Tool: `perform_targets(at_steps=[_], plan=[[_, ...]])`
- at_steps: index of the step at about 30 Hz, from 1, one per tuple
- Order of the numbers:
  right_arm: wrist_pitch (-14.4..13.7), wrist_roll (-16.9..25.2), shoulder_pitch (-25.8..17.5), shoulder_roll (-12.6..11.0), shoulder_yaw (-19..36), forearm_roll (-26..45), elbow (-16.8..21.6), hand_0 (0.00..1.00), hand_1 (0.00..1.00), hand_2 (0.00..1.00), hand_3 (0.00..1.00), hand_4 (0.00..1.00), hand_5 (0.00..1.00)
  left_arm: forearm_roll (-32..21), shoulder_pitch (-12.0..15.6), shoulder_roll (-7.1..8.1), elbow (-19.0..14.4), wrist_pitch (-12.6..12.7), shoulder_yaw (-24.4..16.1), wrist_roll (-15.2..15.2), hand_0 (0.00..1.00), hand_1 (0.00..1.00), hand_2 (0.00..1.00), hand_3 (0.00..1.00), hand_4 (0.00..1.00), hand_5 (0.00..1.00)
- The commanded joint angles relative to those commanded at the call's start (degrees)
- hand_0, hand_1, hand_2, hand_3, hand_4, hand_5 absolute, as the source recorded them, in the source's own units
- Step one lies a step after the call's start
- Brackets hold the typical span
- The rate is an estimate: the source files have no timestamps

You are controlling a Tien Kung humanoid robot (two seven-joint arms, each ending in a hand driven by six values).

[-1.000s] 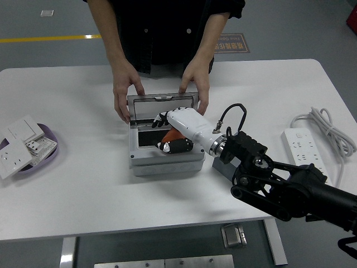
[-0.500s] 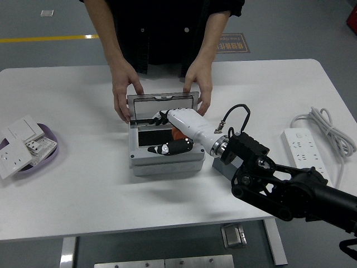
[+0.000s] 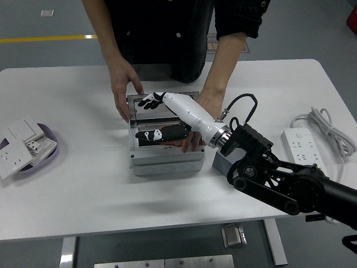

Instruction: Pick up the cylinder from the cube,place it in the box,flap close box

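Observation:
The grey box point(image 3: 164, 165) stands mid-table with its lid point(image 3: 167, 98) raised at the back. My right hand point(image 3: 148, 118) reaches over the box's opening, its fingers point(image 3: 150, 101) spread near the lid and its thumb point(image 3: 146, 135) above the opening; it holds nothing. The orange cylinder is not clearly visible; my hand and forearm cover the box's inside. The grey cube point(image 3: 219, 163) sits against the box's right side, mostly hidden by my arm. A person's hand point(image 3: 125, 95) holds the lid's left edge; the other hand point(image 3: 193, 139) reaches into the box under my wrist.
A purple dish point(image 3: 49, 152) with white switch plates lies at the far left. A white power strip point(image 3: 301, 146) with its coiled cable point(image 3: 326, 125) lies at the right. The person stands close against the table's far edge.
My hand opened and stretched further left and back over the box; the orange cylinder is no longer in it. The person's hand moved from the box's right rim into the box.

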Motion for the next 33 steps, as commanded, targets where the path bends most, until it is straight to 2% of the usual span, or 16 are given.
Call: perform_targets(at_steps=[13,22,26,27,32,33], plan=[[0.42,0.50,5.73,-0.99,-0.86,3.52,-6.78,0.761,0.648,0.650,0.697,0.982,0.554,0.80,-0.32,0.27,0.01,-0.04,-0.46,0.27,0.617,0.640,0.628,0.636,0.693,0.250],[0.25,2.37,9.61,-0.21,-4.15,9.11,-15.11,0.752,0.650,0.646,0.694,0.979,0.557,1.58,-0.75,0.55,0.00,-0.08,-0.80,0.50,0.617,0.641,0.629,0.635,0.692,0.250],[0.29,2.58,9.87,-0.19,-4.94,10.23,-17.07,0.752,0.650,0.646,0.694,0.979,0.557,1.58,-0.80,0.58,-0.03,-0.09,-0.72,0.48,0.617,0.641,0.629,0.635,0.692,0.250],[0.26,2.56,9.80,-0.23,-5.05,10.27,-17.16,0.705,0.645,0.646,0.693,0.970,0.558,1.55,-0.78,0.57,-0.04,-0.09,-0.67,0.46,0.617,0.641,0.628,0.635,0.692,0.250],[0.05,2.21,9.13,-0.40,-5.52,9.67,-16.36,0.705,0.645,0.646,0.693,0.970,0.558,1.31,-0.75,0.45,-0.09,-0.10,-0.39,0.33,0.617,0.641,0.628,0.635,0.692,0.250],[0.01,2.13,8.97,-0.46,-5.59,9.47,-16.02,0.584,0.641,0.645,0.694,0.962,0.556,1.26,-0.76,0.43,-0.08,-0.10,-0.35,0.30,0.617,0.641,0.628,0.637,0.692,0.250]])
